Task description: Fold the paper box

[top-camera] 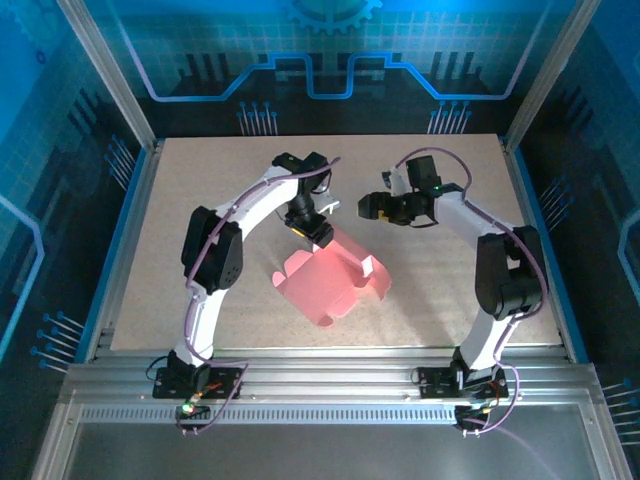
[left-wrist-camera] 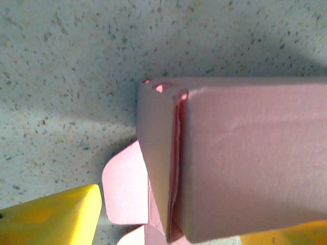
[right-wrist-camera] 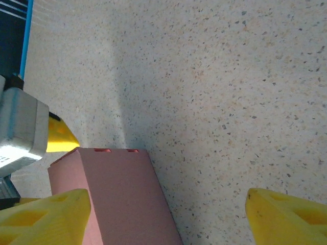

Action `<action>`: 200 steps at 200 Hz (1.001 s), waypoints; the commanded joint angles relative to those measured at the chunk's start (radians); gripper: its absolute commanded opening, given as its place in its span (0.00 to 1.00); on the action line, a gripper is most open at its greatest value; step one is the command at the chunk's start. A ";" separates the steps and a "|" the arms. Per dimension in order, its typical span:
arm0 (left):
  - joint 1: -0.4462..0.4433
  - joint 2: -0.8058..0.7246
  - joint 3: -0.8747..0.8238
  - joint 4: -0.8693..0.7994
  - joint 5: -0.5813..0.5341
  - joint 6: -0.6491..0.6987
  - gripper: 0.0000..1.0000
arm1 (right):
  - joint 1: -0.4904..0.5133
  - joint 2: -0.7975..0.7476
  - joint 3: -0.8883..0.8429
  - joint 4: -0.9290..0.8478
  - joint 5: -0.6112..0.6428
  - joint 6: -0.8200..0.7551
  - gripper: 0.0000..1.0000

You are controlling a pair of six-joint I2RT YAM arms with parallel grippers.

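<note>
The paper box point(top-camera: 325, 280), pink card partly folded into a rectangular sleeve with rounded flaps sticking out, lies mid-table point(top-camera: 200, 200), its far end between the left gripper's point(top-camera: 318, 235) spread jaws, while the right gripper point(top-camera: 368, 207) hangs nearby with its jaws wide apart.

- paper box point(top-camera: 328, 282) between my left fingers point(left-wrist-camera: 53, 217): plain pink, with a paler pink flap
- those fingers and my right fingers point(right-wrist-camera: 286, 217): bright yellow
- table point(top-camera: 200, 190) under my grippers: pale beige-grey, dark speckles everywhere
- my arms point(top-camera: 250, 205): white, black joints
- backdrop point(top-camera: 320, 60) beyond my grippers: blue, circuit-line pattern
</note>
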 commanded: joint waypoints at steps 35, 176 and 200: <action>0.034 -0.242 -0.217 0.243 0.211 -0.030 0.78 | 0.049 -0.024 0.049 -0.073 0.031 -0.136 0.82; 0.275 -1.081 -1.338 1.300 0.238 -0.280 0.96 | 0.419 0.231 0.494 -0.466 0.465 -0.359 0.89; 0.275 -1.093 -1.365 1.297 0.234 -0.269 0.96 | 0.437 0.321 0.611 -0.542 0.502 -0.345 0.86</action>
